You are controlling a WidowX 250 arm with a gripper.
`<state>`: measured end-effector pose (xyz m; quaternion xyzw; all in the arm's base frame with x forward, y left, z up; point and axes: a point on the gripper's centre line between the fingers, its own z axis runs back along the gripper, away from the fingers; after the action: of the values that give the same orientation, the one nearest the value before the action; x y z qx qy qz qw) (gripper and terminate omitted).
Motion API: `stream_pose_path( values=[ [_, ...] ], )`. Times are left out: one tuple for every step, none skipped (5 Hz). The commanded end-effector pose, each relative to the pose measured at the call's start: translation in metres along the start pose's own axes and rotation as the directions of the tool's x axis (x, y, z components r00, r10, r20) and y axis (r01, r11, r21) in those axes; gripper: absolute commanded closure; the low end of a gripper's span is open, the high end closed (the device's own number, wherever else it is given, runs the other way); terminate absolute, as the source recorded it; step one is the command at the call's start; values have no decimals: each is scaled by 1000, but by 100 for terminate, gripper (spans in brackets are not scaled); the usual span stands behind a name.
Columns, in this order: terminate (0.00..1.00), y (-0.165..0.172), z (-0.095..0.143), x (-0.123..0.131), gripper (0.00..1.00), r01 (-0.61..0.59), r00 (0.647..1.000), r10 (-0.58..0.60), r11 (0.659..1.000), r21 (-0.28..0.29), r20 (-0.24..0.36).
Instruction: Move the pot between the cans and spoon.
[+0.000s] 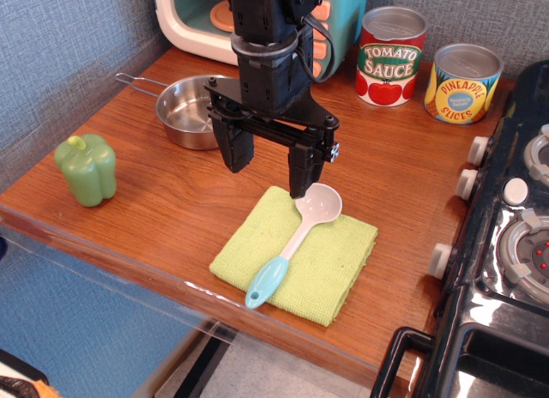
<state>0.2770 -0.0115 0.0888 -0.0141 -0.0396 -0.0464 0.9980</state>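
Note:
The pot (190, 113), a shallow shiny steel pan with a thin wire handle pointing left, sits on the wooden counter at the back left. The tomato sauce can (391, 57) and the pineapple slices can (462, 84) stand upright at the back right. The spoon (296, 238) lies on a green cloth (334, 265) near the front, its pale bowl up and right, its blue handle end down and left. My gripper (268, 169) hangs open and empty over the counter between the pot and the spoon; its right finger (301, 173) is just by the spoon's bowl.
A green toy pepper (87, 169) stands at the counter's left edge. A toy microwave (202, 21) is behind the pot. A black toy stove (515, 244) with knobs borders the counter on the right. The counter's front edge (171, 278) runs diagonally.

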Motion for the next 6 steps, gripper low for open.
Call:
stream_pose_path(
  values=[
    [0, 0, 0, 0, 0, 0, 1000, 0, 1000, 0, 0],
    [0, 27, 2, 25, 0, -6, 999, 5, 1000, 21, 40],
    [0, 52, 1, 48, 0, -35, 998, 33, 999, 28, 55],
    [0, 73, -2, 69, 0, -55, 996, 51, 997, 47, 71],
    [0, 87, -17, 83, 0, -66, 997, 64, 996, 54, 51],
    [0, 96, -38, 94, 0, -77, 997, 77, 995, 71, 3]
  ],
)
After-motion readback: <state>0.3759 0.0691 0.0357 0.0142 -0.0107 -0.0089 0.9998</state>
